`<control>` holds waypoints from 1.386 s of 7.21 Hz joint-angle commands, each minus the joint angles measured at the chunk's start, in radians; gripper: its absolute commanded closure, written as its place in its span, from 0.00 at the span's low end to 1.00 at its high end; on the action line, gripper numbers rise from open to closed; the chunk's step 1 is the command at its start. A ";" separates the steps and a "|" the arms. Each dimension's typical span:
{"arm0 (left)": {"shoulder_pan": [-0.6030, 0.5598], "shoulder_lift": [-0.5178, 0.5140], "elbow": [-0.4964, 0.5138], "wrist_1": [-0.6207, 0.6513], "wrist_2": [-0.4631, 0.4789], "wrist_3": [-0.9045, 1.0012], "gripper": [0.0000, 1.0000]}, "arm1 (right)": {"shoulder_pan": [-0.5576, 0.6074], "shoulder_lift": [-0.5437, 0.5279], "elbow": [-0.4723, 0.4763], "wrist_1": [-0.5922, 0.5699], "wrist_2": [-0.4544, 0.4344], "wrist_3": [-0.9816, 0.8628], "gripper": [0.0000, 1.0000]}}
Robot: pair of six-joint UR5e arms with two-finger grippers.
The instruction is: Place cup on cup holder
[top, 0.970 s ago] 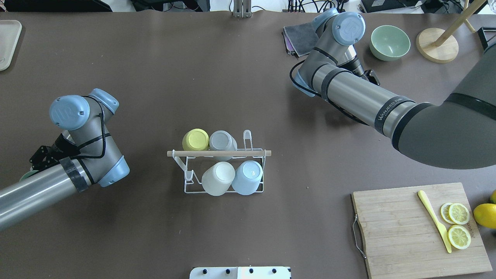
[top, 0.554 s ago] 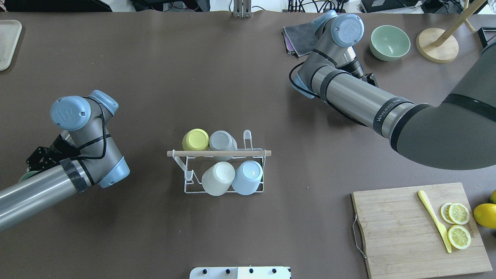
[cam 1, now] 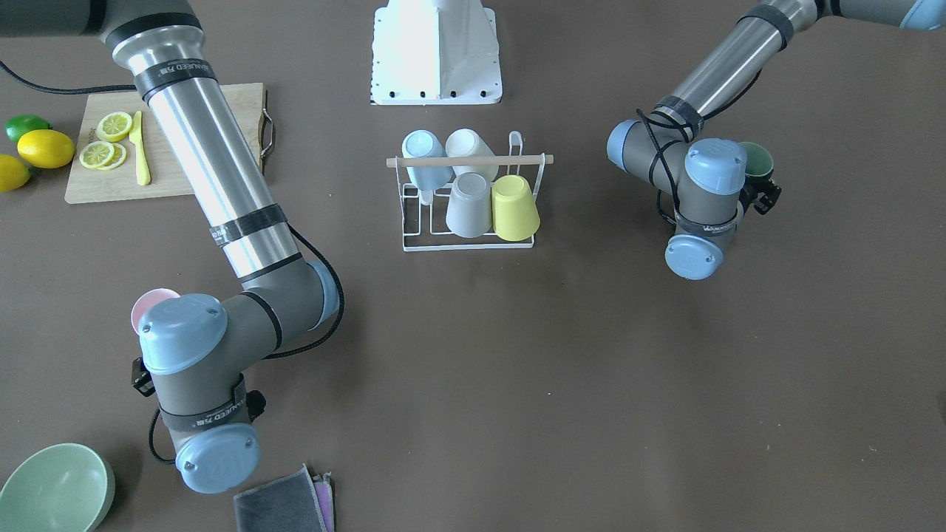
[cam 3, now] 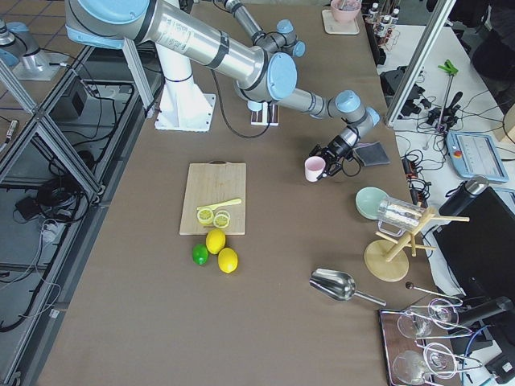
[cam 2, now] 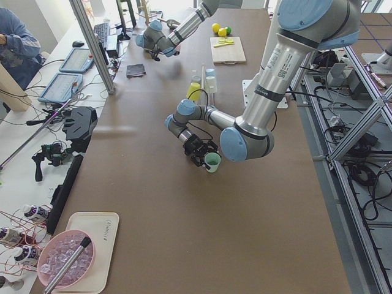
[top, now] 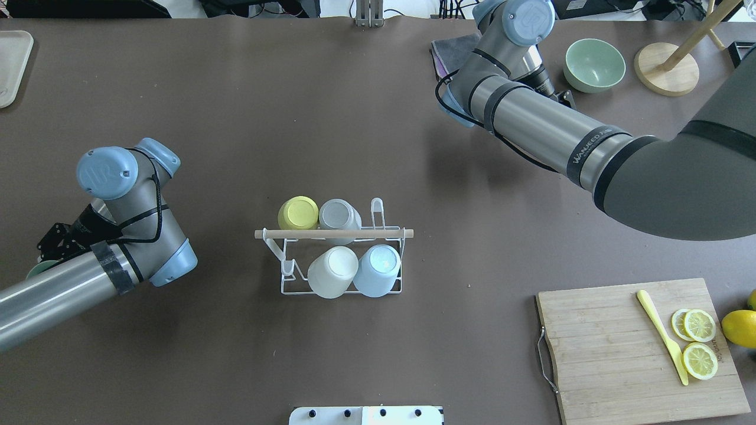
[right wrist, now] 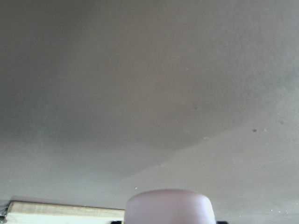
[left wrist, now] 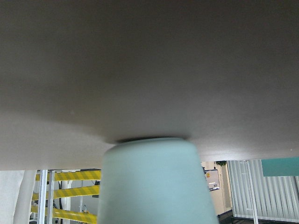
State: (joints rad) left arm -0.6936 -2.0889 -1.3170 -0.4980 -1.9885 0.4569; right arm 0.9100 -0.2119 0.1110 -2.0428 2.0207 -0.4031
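The white wire cup holder (top: pixel 283 290) with a wooden rod (top: pixel 333 234) stands mid-table and also shows in the front view (cam 1: pixel 405 244). It carries yellow (top: pixel 297 212), grey (top: pixel 338 214), white (top: pixel 332 271) and blue (top: pixel 378 270) cups upside down. My left gripper (cam 2: pixel 202 153) is closing on a green cup (cam 2: pixel 212 162) at the table's left side. This cup fills the bottom of the left wrist view (left wrist: pixel 156 182). My right gripper (cam 3: pixel 331 161) is shut on a pink cup (cam 3: pixel 314 169) at the far right. The pink cup is also in the right wrist view (right wrist: pixel 170 205) and peeks out behind the wrist (cam 1: pixel 151 304).
A green bowl (top: pixel 594 64), a grey cloth (top: pixel 452 56) and a wooden stand (top: pixel 666 68) lie at the far right near my right arm. A cutting board (top: pixel 614 348) with lemon slices and a yellow knife sits near right. A white tray (top: pixel 10 65) is far left.
My right arm has risen slightly, its wrist still over the grey cloth. My left arm has shifted slightly left with the green cup.
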 commanded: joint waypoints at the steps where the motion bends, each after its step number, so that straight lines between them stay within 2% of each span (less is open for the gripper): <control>1: -0.018 0.001 -0.016 -0.004 0.028 -0.003 0.20 | 0.044 0.037 0.039 -0.020 0.009 -0.005 1.00; 3: -0.084 0.000 -0.084 -0.039 0.048 -0.012 0.20 | 0.082 0.029 0.174 -0.022 0.024 0.015 1.00; 5: -0.167 0.016 -0.200 -0.185 0.054 -0.053 0.20 | 0.108 -0.003 0.322 -0.040 0.041 0.020 1.00; 7: -0.223 0.093 -0.340 -0.464 0.056 -0.111 0.20 | 0.105 -0.062 0.496 -0.068 0.043 0.114 1.00; 9: -0.285 0.212 -0.494 -0.879 0.054 -0.255 0.19 | 0.105 -0.147 0.638 -0.065 0.059 0.147 1.00; 10: -0.288 0.277 -0.575 -1.028 0.054 -0.291 0.19 | 0.096 -0.205 0.751 -0.056 0.065 0.200 1.00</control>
State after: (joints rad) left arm -0.9646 -1.8911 -1.7922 -1.3118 -1.9342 0.2262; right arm 1.0136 -0.3527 0.7387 -2.1059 2.0775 -0.2555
